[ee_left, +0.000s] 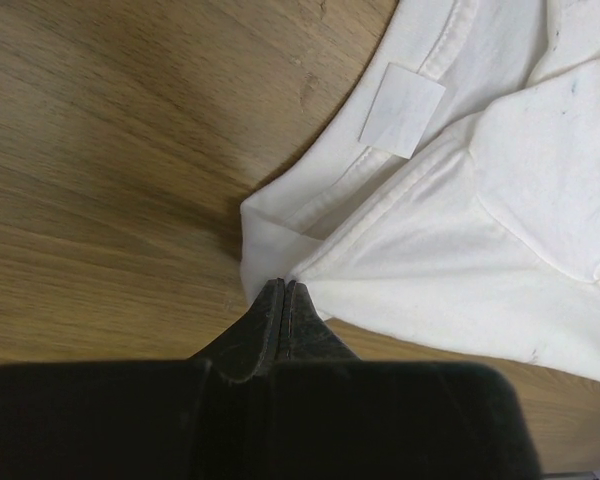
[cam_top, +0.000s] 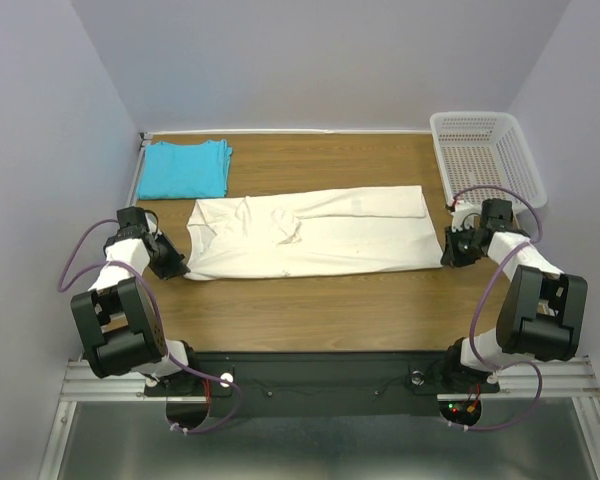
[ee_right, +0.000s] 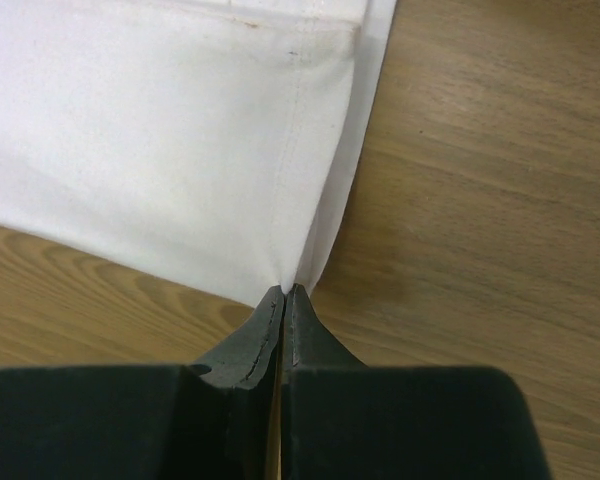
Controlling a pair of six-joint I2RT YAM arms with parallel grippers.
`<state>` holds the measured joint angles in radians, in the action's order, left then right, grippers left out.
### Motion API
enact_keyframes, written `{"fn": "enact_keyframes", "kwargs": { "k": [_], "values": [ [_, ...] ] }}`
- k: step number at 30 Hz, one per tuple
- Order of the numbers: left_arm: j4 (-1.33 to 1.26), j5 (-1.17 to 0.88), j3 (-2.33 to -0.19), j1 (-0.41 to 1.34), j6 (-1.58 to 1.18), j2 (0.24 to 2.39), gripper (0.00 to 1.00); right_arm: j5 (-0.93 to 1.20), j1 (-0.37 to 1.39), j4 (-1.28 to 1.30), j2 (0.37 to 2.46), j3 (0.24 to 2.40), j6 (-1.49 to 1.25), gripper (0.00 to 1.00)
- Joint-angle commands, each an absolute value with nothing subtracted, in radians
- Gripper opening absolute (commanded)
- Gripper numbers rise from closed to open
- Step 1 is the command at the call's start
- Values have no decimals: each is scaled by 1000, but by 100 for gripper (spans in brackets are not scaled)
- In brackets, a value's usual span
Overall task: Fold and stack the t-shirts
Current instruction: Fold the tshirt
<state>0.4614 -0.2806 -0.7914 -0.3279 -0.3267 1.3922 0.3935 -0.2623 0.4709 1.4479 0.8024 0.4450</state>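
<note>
Matt cream cotton shirt (cam_top: 310, 235) on smooth wood-grain table (cam_top: 310, 310)

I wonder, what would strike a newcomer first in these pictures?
The cream shirt lies spread across the table, with the left gripper and right gripper each shut on a near corner. A folded turquoise shirt sits far left, a white basket far right.

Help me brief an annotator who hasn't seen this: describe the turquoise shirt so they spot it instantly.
On the wooden table, look to the far left corner, across from the white basket. The turquoise t-shirt lies folded there, just beyond the long cream t-shirt. It is the only blue item, smaller than its cream neighbour.
</note>
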Motion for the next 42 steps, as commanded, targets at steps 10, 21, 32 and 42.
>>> {"fn": "enact_keyframes", "kwargs": {
  "k": [10,21,32,42],
  "values": [
    [477,-233,-793,-341,-345,1278,0,356,-278,607,1362,761,600,1],
    [497,-287,-765,-342,-354,1273,22,322,-278,655,1296,739,640,34],
    [479,-186,-851,-345,-334,1023,72,403,-278,709,1196,887,594,66],
    [193,-383,-882,-345,-364,1158,80,844,-278,716,1371,919,594,66]
  ]
}}
